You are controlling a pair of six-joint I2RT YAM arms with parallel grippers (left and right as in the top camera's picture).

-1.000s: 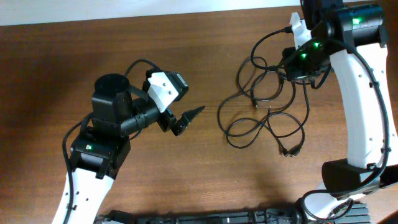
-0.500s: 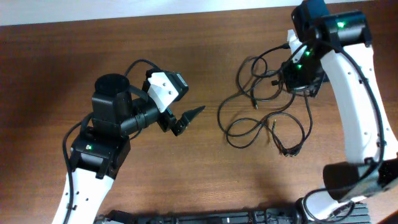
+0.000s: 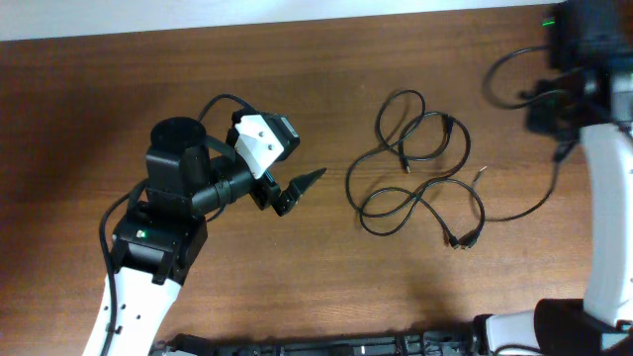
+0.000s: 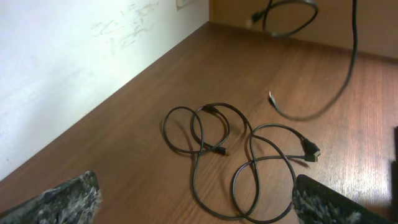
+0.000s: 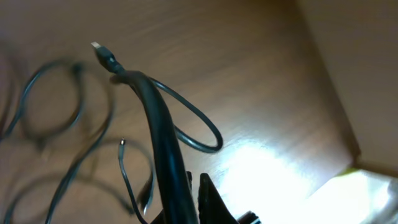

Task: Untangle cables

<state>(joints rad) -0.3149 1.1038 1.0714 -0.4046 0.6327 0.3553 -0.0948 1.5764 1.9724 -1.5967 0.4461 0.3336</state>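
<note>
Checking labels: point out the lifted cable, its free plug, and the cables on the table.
lifted cable (image 4: 311,116), left wrist view, on its lowest curve.
free plug (image 4: 272,96), left wrist view, on its tip.
cables on the table (image 3: 461,240), overhead view, on their plug ends.

The left arm (image 3: 124,302) has a white lower link and matte black cylindrical joint housings (image 3: 178,158), one carrying a small green light (image 3: 141,234). A white block (image 3: 263,139) sits at its wrist, and a thin black wire (image 3: 220,101) loops beside it. The left claw (image 3: 298,188) has black, pointed fingers with scuffed grey pads (image 4: 68,199). The right arm (image 3: 605,218), blurred, is white with black housings.
</note>
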